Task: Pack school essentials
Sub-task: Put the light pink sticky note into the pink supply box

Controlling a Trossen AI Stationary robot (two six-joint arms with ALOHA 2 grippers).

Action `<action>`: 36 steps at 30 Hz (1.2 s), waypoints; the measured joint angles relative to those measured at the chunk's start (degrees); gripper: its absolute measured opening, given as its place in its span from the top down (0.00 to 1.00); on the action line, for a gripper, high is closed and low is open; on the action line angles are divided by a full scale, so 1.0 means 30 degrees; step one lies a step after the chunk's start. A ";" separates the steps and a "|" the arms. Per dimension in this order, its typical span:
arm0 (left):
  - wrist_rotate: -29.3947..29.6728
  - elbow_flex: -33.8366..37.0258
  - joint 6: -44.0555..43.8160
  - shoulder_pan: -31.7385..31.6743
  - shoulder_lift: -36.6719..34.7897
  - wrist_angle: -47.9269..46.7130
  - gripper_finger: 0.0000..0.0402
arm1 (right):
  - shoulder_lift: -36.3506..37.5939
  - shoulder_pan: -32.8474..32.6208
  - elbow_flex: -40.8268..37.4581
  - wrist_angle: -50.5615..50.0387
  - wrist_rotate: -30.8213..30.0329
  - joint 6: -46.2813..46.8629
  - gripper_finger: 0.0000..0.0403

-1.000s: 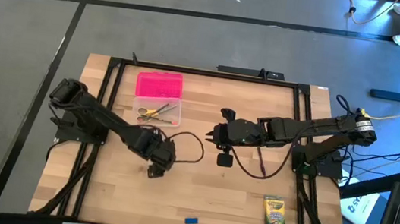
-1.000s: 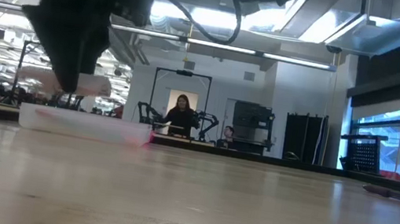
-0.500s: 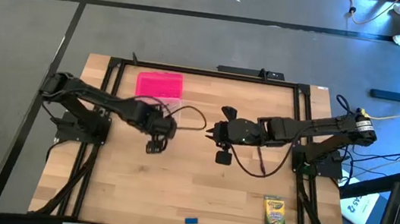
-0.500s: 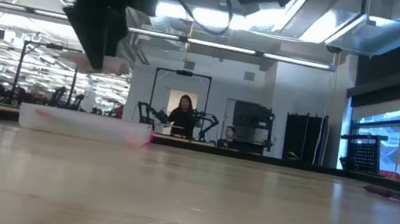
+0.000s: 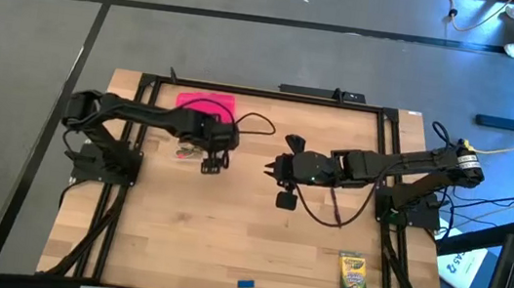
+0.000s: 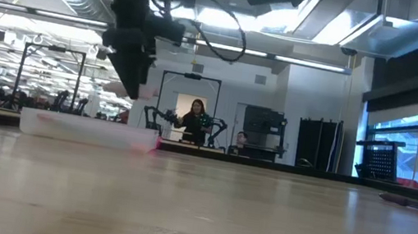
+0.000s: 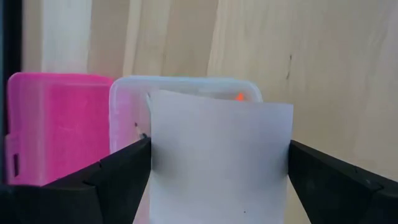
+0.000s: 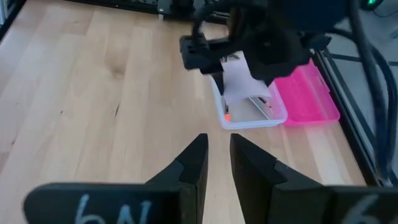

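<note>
My left gripper hangs over the clear plastic box near the table's far left and is shut on a pale square notepad. The right wrist view shows that notepad below the left gripper, above the box. The box's pink lid lies open on its far side. The arm hides most of what is in the box; an orange tip shows. The crayon box and blue eraser lie flat near the near edge. My right gripper waits mid-table, open by a narrow gap. My left gripper pinches the notepad between its two fingers, one on each opposite side edge. The fingers come from above, pointing down. The pad is lifted clear and hangs flat-faced below the gripper, over the clear box.
A black frame runs around the table's left, far and right sides. Bare wood spreads between the arms and the near edge. A dark cable loops off each wrist. People and equipment stand in the room far behind the table.
My left gripper, shut on the notepad throughout, has risen and swung from the table's middle toward the far edge. It now hangs over the clear box, with the pad carried clear of the wood.
</note>
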State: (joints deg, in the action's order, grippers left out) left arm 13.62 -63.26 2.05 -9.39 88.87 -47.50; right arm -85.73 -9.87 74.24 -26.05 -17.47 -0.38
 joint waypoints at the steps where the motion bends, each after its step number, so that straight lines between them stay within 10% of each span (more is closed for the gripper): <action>1: -0.0289 0.0000 0.0106 -0.0232 0.0136 0.0291 0.13 | 0.0000 0.0000 0.0000 0.0014 0.0004 0.0005 0.82; 36: -0.0435 0.0029 0.1556 -0.3154 0.2519 0.0943 0.13 | -0.0015 0.0000 0.0000 0.0023 0.0042 -0.0022 0.82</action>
State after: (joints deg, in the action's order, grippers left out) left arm 12.32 -63.18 6.72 -18.85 96.42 -44.68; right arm -85.78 -9.87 74.24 -25.98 -17.34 -0.45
